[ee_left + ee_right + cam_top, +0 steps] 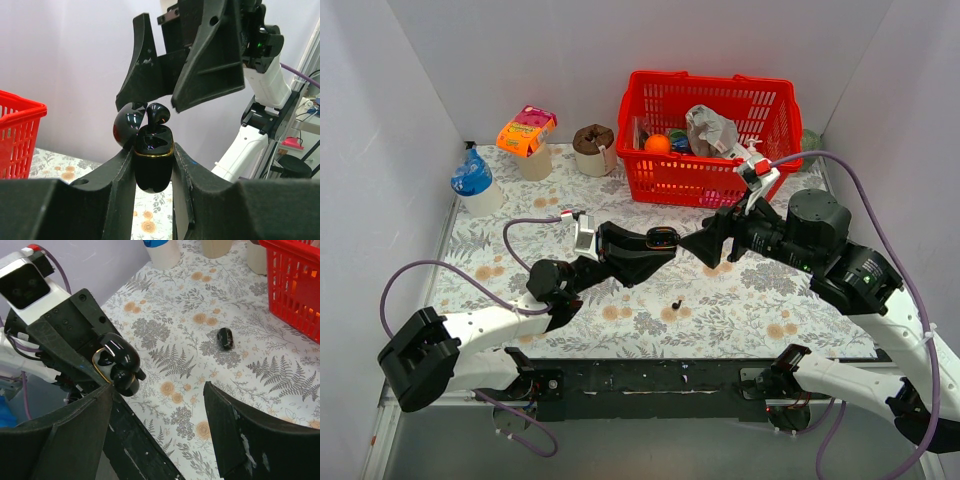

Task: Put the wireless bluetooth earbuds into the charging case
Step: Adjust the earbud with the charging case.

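Floral counter (pixel 750 300) lay beneath both arms, a red basket (pixel 705 125) behind the charging case (pixel 662 238). The left pincer (pixel 638 248) was clamped on that case, lid (pixel 126 129) open, one earbud (pixel 159 114) standing in its mouth. The right pincer (pixel 149 97) hung spread just off the case's open end, flanking the bud untouched, nearest for a push along its stem. A second earbud (pixel 677 303) lay on the counter short of the case, open room around it.

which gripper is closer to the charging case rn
Left. The left gripper is shut on the charging case, holding it off the table; the right gripper faces its open top, jaws open, holding nothing.
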